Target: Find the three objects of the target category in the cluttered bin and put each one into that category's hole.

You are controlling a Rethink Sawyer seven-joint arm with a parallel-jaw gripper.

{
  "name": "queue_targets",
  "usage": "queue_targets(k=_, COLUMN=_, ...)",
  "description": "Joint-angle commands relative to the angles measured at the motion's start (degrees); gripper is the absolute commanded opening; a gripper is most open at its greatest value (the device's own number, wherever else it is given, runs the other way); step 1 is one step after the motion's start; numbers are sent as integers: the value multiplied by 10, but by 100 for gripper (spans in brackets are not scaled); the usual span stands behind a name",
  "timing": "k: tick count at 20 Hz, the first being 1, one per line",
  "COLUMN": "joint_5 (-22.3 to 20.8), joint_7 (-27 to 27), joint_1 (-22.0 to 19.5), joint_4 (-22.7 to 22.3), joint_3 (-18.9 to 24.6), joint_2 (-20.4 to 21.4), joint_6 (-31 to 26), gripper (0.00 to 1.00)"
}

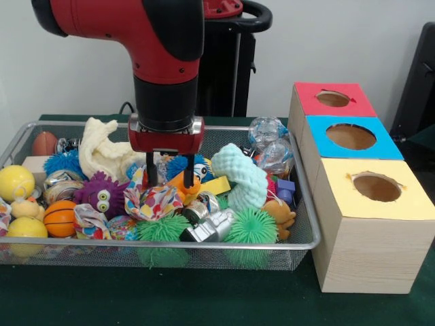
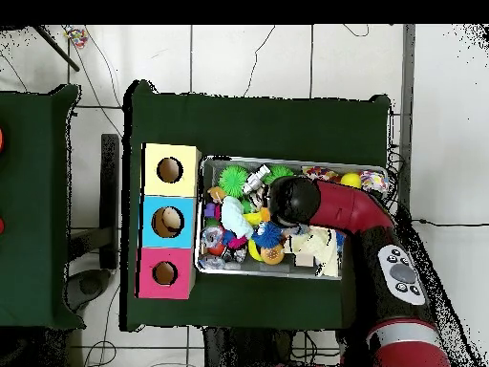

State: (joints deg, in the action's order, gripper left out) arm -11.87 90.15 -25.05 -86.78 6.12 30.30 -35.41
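From my station the nearest thing is the green cloth of the bench (image 1: 204, 299), and on it the wire mesh bin (image 1: 299, 246) with its front rim toward the camera. Just behind that rim lie two green spiky balls (image 1: 163, 229), a silver toy robot (image 1: 211, 227) between them, a small basketball (image 1: 60, 217) and two yellow balls (image 1: 26, 227) at the left end. A step further in I see a purple googly-eyed plush (image 1: 102, 193), a patterned cloth bow (image 1: 155, 202), a brown teddy (image 1: 280, 216) and a mint-green foam piece (image 1: 241, 178).

My hand (image 1: 168, 178) hangs over the middle of the bin, both black fingers (image 1: 151, 171) pointing down and spread apart, empty. Their tips are down among the clutter, either side of an orange and yellow toy (image 1: 185, 185); whether they touch it I cannot tell. In the overhead view the hand itself is hidden under the arm's wrist (image 2: 291, 199).

Further back sit a blue spiky ball (image 1: 62, 163), a cream knitted cloth (image 1: 102, 151), and clear plastic balls (image 1: 268, 132) at the far right corner.

Beside the bin stands the row of wooden boxes, each with a round hole on top: yellow box (image 1: 374, 187) nearest, blue box (image 1: 350, 137) behind it, red box (image 1: 333, 100) farthest. I cannot tell which category is the target.
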Motion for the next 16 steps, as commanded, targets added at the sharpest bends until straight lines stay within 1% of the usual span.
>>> queue_targets(k=1, joint_5=9, joint_7=61, joint_1=-8, joint_4=-12, joint_3=21, joint_2=-23, joint_6=13, gripper=100)
queue_targets(k=3, joint_5=11, joint_7=63, joint_1=-7, joint_4=-20, joint_3=19, joint_2=-14, joint_6=5, gripper=100)
queue_targets(k=4, joint_5=12, joint_7=63, joint_1=-4, joint_4=-16, joint_3=17, joint_2=-10, joint_6=-4, gripper=100)
queue_targets(k=6, joint_5=15, joint_7=63, joint_1=3, joint_4=-16, joint_3=11, joint_2=9, joint_6=-31, gripper=100)
queue_targets(k=7, joint_5=17, joint_7=65, joint_1=6, joint_4=-25, joint_3=9, joint_2=26, joint_6=-40, gripper=100)
queue_targets(k=8, joint_5=18, joint_7=67, joint_1=9, joint_4=-25, joint_3=6, joint_2=33, joint_6=-46, gripper=100)
queue_targets(k=9, joint_5=19, joint_7=71, joint_1=12, joint_4=-17, joint_3=5, joint_2=27, joint_6=-49, gripper=100)
queue_targets(k=13, joint_5=21, joint_7=77, joint_1=18, joint_4=-13, joint_3=1, joint_2=27, joint_6=-54, gripper=100)
queue_targets(k=16, joint_5=20, joint_7=66, joint_1=19, joint_4=7, joint_3=-3, joint_2=29, joint_6=-79, gripper=100)
